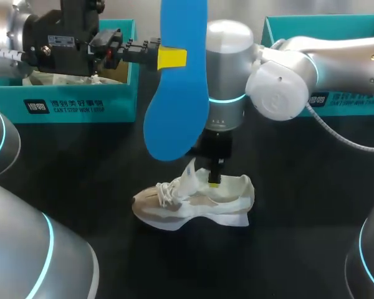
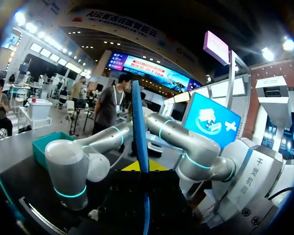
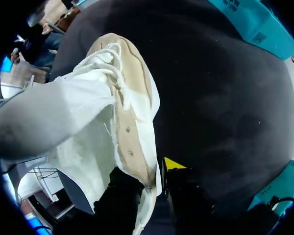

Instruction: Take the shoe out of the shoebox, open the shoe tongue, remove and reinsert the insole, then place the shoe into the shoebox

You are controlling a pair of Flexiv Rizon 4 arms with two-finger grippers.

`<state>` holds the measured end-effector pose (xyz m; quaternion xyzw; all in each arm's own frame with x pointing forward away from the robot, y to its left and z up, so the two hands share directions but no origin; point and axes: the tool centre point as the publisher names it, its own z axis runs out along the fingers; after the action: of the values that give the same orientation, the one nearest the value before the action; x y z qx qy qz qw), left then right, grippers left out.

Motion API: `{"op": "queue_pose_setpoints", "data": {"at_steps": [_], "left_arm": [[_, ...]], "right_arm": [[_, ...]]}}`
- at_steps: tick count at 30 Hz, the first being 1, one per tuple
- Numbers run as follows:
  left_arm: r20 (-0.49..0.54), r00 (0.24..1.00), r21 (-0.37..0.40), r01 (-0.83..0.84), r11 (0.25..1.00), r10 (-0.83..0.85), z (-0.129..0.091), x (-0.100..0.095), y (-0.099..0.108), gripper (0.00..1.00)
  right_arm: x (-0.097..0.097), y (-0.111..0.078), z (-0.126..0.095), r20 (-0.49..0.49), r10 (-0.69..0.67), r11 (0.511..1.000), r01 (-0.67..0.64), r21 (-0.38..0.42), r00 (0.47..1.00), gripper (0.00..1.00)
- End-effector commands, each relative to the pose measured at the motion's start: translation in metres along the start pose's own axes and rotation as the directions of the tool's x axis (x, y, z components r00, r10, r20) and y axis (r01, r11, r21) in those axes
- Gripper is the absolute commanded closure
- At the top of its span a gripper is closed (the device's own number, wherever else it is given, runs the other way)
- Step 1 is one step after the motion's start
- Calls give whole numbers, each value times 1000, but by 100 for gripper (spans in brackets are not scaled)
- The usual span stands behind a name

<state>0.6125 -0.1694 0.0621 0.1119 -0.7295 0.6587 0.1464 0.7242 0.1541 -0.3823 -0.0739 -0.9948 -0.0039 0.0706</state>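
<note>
Aloft, insole [image 1: 174, 115] in left gripper [image 1: 171, 58], shoe [image 1: 193, 202] below

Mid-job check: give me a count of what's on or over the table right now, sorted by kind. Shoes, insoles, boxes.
shoe, white and beige, on the table: 1
insole, blue, held up in the air: 1
teal boxes, one at the far left, one at the far right: 2
Total: 4
</note>
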Motion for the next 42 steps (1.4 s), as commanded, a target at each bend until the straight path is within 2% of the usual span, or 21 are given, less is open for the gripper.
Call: {"op": "queue_pose_setpoints", "data": {"at_steps": [1, 10, 15, 22, 26, 40, 42], "left_arm": [[0, 1000, -1, -1, 1000, 1, 0, 0, 1, 100], [0, 1000, -1, -1, 1000, 1, 0, 0, 1, 100], [0, 1000, -1, -1, 1000, 1, 0, 0, 1, 100], [0, 1000, -1, -1, 1000, 1, 0, 0, 1, 100], [0, 1000, -1, -1, 1000, 1, 0, 0, 1, 100], [0, 1000, -1, -1, 1000, 1, 0, 0, 1, 100], [0, 1000, -1, -1, 1000, 1, 0, 0, 1, 100]], "right_arm": [[2, 1, -2, 3, 5, 1000, -5, 5, 1000, 100], [17, -2, -19, 19, 85, 996, -85, 8, 996, 100], [26, -7, -33, 27, 216, 976, -216, 17, 976, 100], [36, -11, -47, 28, 463, 886, -463, -26, 886, 100], [47, -4, -62, 26, 612, 786, -605, -126, 790, 100], [47, -4, -62, 26, 612, 786, -605, -126, 790, 100], [50, -5, -57, 15, 700, 708, -692, -144, 714, 100]]}}
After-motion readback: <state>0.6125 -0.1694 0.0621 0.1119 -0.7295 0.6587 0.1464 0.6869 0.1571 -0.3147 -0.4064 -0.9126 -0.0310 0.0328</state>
